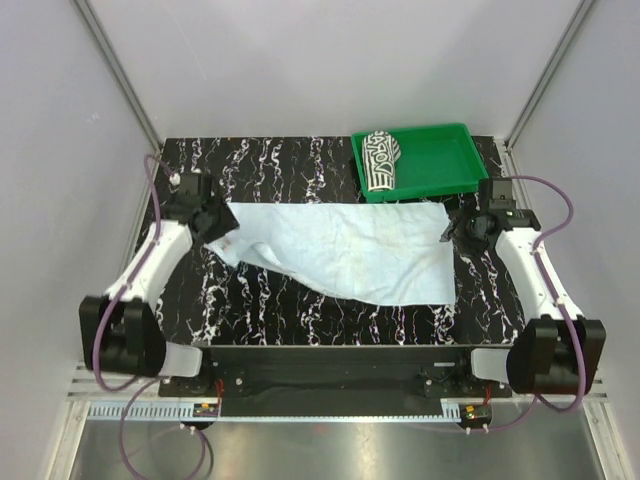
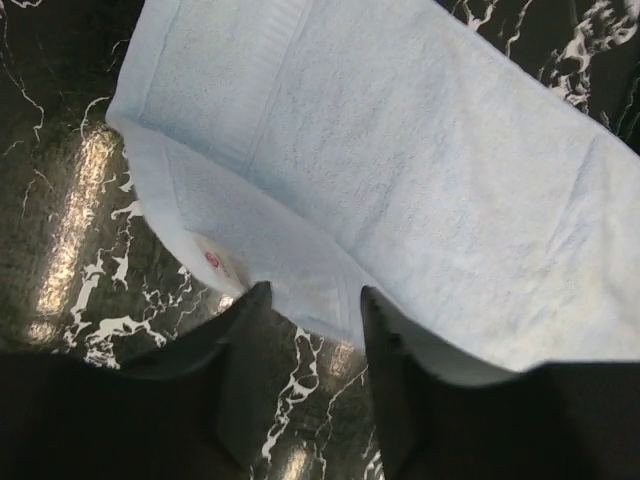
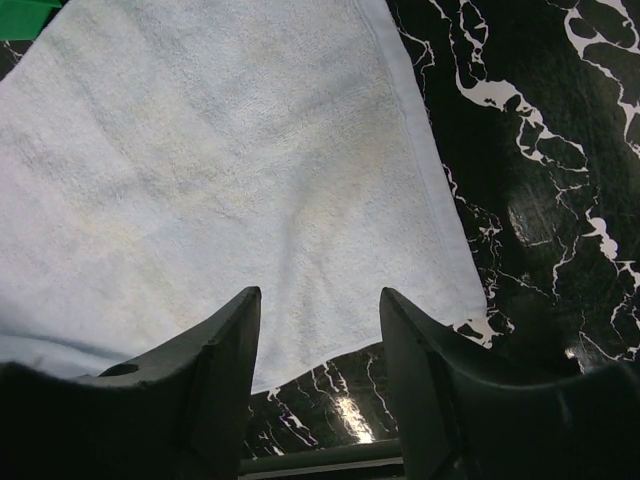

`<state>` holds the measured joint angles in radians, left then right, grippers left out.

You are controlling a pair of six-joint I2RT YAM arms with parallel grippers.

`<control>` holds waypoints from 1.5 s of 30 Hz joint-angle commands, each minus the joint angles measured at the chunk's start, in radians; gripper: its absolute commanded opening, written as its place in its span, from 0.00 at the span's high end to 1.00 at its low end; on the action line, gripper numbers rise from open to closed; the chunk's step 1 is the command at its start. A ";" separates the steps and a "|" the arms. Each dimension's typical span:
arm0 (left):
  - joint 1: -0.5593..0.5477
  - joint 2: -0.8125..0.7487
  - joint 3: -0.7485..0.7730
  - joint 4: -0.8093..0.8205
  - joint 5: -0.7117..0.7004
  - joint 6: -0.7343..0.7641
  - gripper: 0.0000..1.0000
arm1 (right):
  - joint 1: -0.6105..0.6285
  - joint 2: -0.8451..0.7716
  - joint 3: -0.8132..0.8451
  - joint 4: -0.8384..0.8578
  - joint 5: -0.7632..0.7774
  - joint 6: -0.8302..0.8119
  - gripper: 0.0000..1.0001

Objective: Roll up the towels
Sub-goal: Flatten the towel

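The pale blue towel (image 1: 345, 248) lies spread flat on the black marble table, its left end folded over on itself. The patterned black-and-white towel (image 1: 381, 160) lies rolled in the green tray (image 1: 445, 155) at the back right. My left gripper (image 1: 222, 228) is open at the towel's left end; in the left wrist view (image 2: 312, 295) its fingertips straddle the folded edge of the towel (image 2: 400, 170). My right gripper (image 1: 455, 228) is open at the towel's right edge; in the right wrist view (image 3: 318, 300) the tips hover over the towel's (image 3: 220, 170) edge.
The black marble table (image 1: 300, 320) has white walls on three sides. The green tray stands close behind the right gripper. A small red-and-white label (image 2: 213, 260) shows on the towel's folded corner.
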<state>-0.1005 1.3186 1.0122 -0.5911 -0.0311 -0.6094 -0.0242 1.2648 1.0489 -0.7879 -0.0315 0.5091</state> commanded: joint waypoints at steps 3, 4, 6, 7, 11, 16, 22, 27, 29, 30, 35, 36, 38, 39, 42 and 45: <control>0.041 0.392 0.320 -0.120 0.025 0.131 0.41 | 0.003 0.114 0.105 0.016 -0.041 -0.018 0.41; 0.044 0.422 0.403 -0.154 0.049 0.135 0.39 | 0.003 0.119 0.115 0.010 -0.042 -0.020 0.41; 0.044 0.375 0.401 -0.159 0.034 0.135 0.32 | 0.004 0.110 0.111 0.006 -0.036 -0.024 0.40; 0.044 0.325 0.312 -0.130 0.025 0.129 0.31 | 0.004 0.099 0.094 0.007 -0.019 -0.024 0.39; 0.041 0.115 0.070 -0.029 -0.039 0.051 0.37 | 0.003 0.064 0.063 0.015 -0.001 -0.020 0.37; 0.041 -0.073 -0.242 0.152 0.066 -0.036 0.39 | 0.003 0.079 0.056 0.015 -0.011 -0.020 0.38; 0.033 -0.016 -0.406 0.384 0.166 -0.076 0.41 | 0.003 0.054 0.042 0.013 0.001 -0.018 0.38; 0.031 0.063 -0.449 0.482 0.158 -0.073 0.41 | 0.003 0.045 0.037 0.004 0.008 -0.023 0.38; 0.031 0.074 -0.457 0.520 0.149 -0.075 0.42 | 0.003 0.044 0.034 0.006 0.010 -0.024 0.38; 0.031 0.086 -0.460 0.533 0.148 -0.076 0.42 | 0.003 0.044 0.033 0.006 0.010 -0.024 0.38; 0.024 0.125 -0.436 0.539 0.149 -0.081 0.55 | 0.003 0.051 0.034 0.006 0.015 -0.029 0.38; 0.022 0.126 -0.434 0.539 0.145 -0.082 0.60 | 0.003 0.053 0.036 0.006 0.015 -0.030 0.38; 0.022 0.126 -0.435 0.545 0.143 -0.085 0.71 | 0.003 0.053 0.036 0.006 0.016 -0.030 0.38; 0.022 0.126 -0.435 0.542 0.142 -0.085 0.79 | 0.003 0.054 0.036 0.004 0.018 -0.032 0.38; 0.022 0.097 -0.439 0.527 0.138 -0.084 0.90 | 0.003 0.053 0.030 0.010 0.019 -0.030 0.38; 0.022 0.036 -0.426 0.472 0.134 -0.084 1.00 | 0.003 0.054 0.023 0.012 0.018 -0.032 0.39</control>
<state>-0.0750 1.4189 0.5808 -0.0757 0.1165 -0.7029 -0.0242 1.3361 1.0798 -0.7830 -0.0349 0.4965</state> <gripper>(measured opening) 0.033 0.613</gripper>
